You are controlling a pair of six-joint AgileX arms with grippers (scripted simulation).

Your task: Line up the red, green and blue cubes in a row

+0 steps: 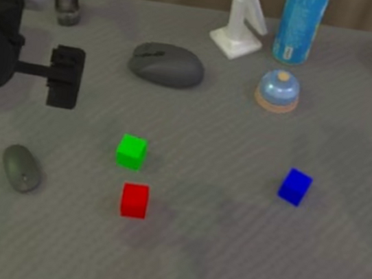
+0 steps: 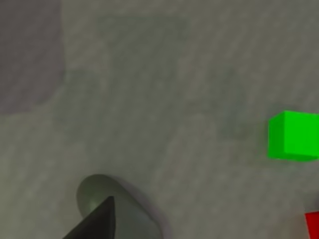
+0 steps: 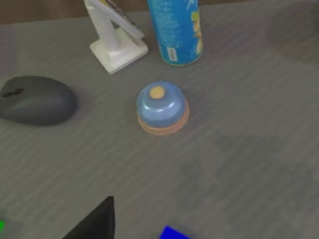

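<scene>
Looking down from the top view: green cube point(image 1: 131, 151) sits centre-left, red cube point(image 1: 134, 200) just below it, blue cube point(image 1: 295, 187) well apart at right. Large mouse point(image 1: 167, 65), bell point(image 1: 277, 90), can point(image 1: 299, 23) and white stand point(image 1: 239, 22) crowd the upper half; a small mouse point(image 1: 22, 168) lies lower left. Left gripper point(image 1: 64, 76) hovers upper left, fingers impossible to judge. Right arm barely shows at the right edge. Left wrist view: red cube cut off at the corner. Right wrist view: blue cube half cropped.
</scene>
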